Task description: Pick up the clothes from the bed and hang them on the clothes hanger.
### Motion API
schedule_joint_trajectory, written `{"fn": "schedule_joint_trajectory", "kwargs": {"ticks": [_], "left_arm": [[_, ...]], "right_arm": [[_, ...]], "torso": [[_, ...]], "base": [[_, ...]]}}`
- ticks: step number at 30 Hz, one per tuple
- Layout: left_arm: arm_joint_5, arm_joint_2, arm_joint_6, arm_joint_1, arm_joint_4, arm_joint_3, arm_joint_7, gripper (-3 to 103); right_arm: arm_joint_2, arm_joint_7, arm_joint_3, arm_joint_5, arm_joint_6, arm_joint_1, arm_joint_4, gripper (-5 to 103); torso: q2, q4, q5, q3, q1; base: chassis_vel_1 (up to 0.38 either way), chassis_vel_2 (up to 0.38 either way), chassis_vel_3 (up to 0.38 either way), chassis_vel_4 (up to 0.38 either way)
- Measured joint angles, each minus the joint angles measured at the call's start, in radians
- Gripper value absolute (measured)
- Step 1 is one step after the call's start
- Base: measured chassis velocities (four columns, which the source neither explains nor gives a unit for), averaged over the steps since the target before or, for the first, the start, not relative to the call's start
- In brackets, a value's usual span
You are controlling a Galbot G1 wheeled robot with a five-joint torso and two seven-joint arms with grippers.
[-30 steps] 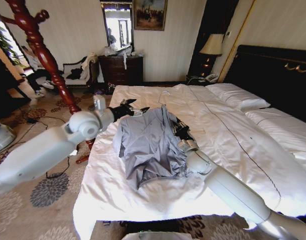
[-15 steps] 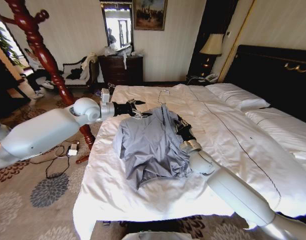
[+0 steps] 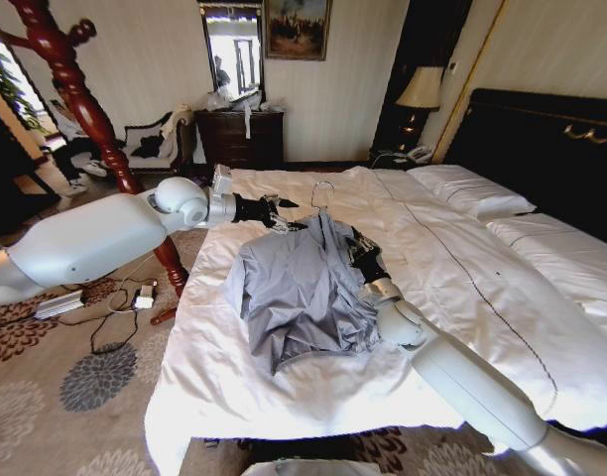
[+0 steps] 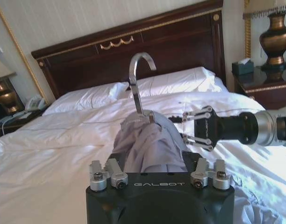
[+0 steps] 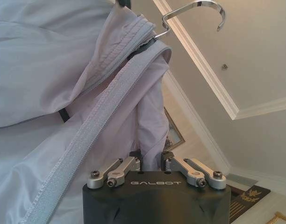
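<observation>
The light blue-grey clothes, one shirt, lie on the white bed with the collar end lifted. The clothes hanger is inside the shirt, and its silver hook stands up above the collar. My right gripper is shut on the shirt's cloth at one shoulder, just below the hook. My left gripper is open at the opposite shoulder, its fingers spread at the cloth. In the left wrist view the bunched shirt and hook rise in front of it, with the right gripper beyond.
A red-brown wooden coat stand rises at the left beside the bed's corner. Cables and a small device lie on the carpet. White pillows and the black headboard are far right; a dresser stands behind.
My left arm has shifted a little over the bed, lowering its gripper slightly at the shirt's shoulder. The right gripper has raised the collar end slightly, so the hook stands higher.
</observation>
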Motion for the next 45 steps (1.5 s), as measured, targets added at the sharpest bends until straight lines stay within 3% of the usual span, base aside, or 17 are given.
{"fn": "schedule_joint_trajectory", "kwargs": {"ticks": [2,8,10,14,16,32,45], "left_arm": [[0.001,-0.006,0.001,-0.006,0.004,0.012,0.0,66],[0.022,-0.03,-0.001,-0.017,0.02,0.038,-0.002,42],[0.023,-0.031,-0.001,-0.018,0.021,0.041,-0.002,42],[0.023,-0.03,-0.002,-0.02,0.022,0.055,0.006,20],[0.023,-0.028,-0.003,-0.02,0.019,0.06,0.009,17],[0.006,0.005,0.001,-0.014,-0.021,0.084,0.022,15],[-0.003,-0.002,-0.004,0.022,-0.028,0.038,-0.022,15]], "right_arm": [[0.0,0.0,-0.001,-0.001,0.0,0.004,0.0,18],[-0.007,-0.001,-0.003,-0.01,0.006,0.0,0.004,18],[-0.007,-0.001,-0.002,-0.02,0.014,-0.006,0.005,18],[-0.007,0.0,0.009,-0.053,0.042,-0.017,0.005,18],[-0.008,0.0,0.009,-0.057,0.045,-0.016,0.005,18],[-0.007,0.0,0.006,-0.08,0.059,-0.003,0.009,19],[-0.011,-0.004,0.01,-0.06,0.056,-0.023,0.031,19]], "torso": [[0.0,-0.0002,0.0,0.0,0.0],[0.0,-0.0003,0.0,0.0,0.0],[0.0,-0.0004,0.0001,0.0,0.0],[0.0,-0.0002,-0.0001,0.0,0.0],[0.0,0.0,-0.0001,0.0,0.0],[0.0,0.0,0.0,0.0,0.0],[0.0,-0.0004,-0.0003,0.0,0.0]], "base": [[0.0,0.0,0.0,0.0],[0.0,0.0,0.0,0.0],[0.0,0.0,0.0,0.0],[0.0,0.0,0.0,0.0],[0.0,0.0,0.0,0.0],[0.0,0.0,0.0,0.0],[0.0,0.0,0.0,0.0]]}}
